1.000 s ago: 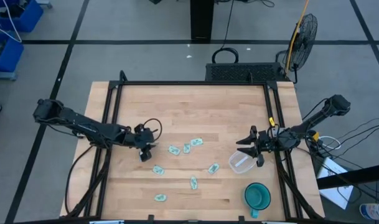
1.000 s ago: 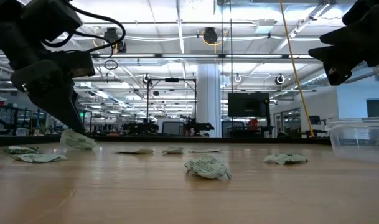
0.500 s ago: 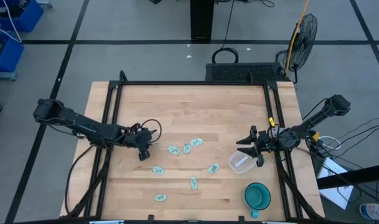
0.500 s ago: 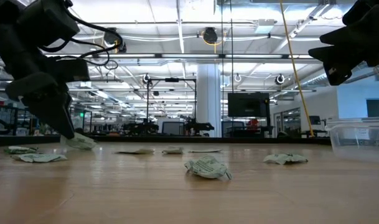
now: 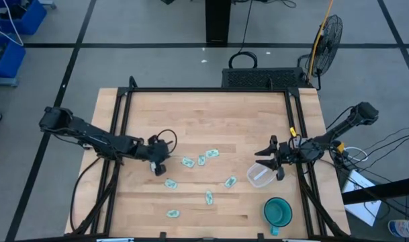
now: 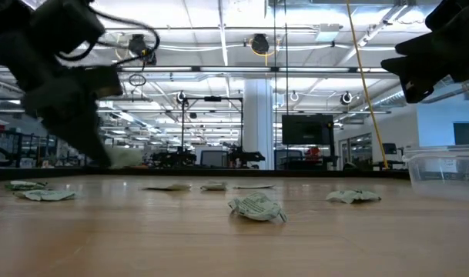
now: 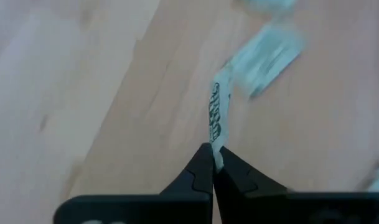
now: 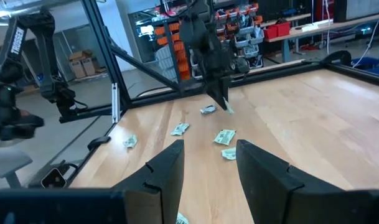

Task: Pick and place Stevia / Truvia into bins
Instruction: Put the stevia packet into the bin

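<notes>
Nearest the desk's front edge in the high view lies one Stevia packet (image 5: 173, 214), with the round teal cup (image 5: 278, 212) off toward the right corner; neither is being touched. A little farther in, more loose packets (image 5: 209, 196) are scattered across the middle of the wooden desk (image 5: 211, 114), three of them bunched close together, nearly touching, and the others apart. Just beyond the cup stands the clear bin (image 5: 259, 175), and the right gripper (image 5: 279, 163) hovers right beside it with its fingers (image 8: 165, 171) spread apart and nothing between them, seemingly waiting where it does not block the drop. On the far left of the scatter, the left gripper (image 5: 158, 163) has its fingers (image 7: 201, 171) pinched closed on the edge of a held packet (image 7: 216, 118), which stands up from the tips so that its printed side shows; the low view shows it off the desk. Gripping by one thin edge suits so flat a thing, though it may slip. The carry across to the bin looks to be the step in hand.
</notes>
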`<state>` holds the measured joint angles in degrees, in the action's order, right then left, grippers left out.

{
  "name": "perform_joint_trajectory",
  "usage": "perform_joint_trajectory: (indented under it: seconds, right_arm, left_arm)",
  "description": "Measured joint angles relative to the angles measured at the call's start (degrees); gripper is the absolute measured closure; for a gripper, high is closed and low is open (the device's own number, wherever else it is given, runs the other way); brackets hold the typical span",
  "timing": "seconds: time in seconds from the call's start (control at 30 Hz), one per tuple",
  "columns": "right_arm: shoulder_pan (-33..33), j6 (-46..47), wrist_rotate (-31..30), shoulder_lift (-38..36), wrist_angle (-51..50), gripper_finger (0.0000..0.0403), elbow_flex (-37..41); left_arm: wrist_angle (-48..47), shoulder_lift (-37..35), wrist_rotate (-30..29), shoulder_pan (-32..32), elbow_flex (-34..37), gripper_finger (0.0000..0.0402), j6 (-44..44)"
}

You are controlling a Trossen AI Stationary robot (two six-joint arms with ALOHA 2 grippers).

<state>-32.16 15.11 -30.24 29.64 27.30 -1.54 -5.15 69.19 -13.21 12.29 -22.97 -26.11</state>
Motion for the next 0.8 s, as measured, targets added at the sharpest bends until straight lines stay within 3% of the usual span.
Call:
perform_joint_trajectory:
  seconds: [0.13, 0.27, 0.4, 0.53, 0.8]
  right_arm:
    - [1.92, -2.70, 0.04, 4.64, 6.10, 0.0261, -0.58]
    - [4.65, -4.29, 0.26, 13.23, 6.81, 0.0261, -4.26]
    - [7.37, -5.09, 0.33, 24.51, 8.45, 0.0261, -10.83]
    - [8.76, -10.50, 0.64, 36.13, 8.22, 0.0261, -17.39]
    - [8.94, -19.98, 8.02, 51.72, 14.39, 0.0261, -26.19]
  left_arm:
    - [6.72, 0.27, -0.13, 0.00, -3.57, 0.0399, 3.40]
    - [6.89, 3.53, -0.37, 0.00, -10.91, 0.0399, 9.84]
    - [7.16, 9.95, -0.12, -0.33, -19.08, 0.0400, 16.53]
    - [7.18, 17.60, 3.76, -1.12, -25.61, 0.0400, 20.85]
    - [8.46, 28.07, 7.02, -1.40, -33.76, 0.0400, 25.89]
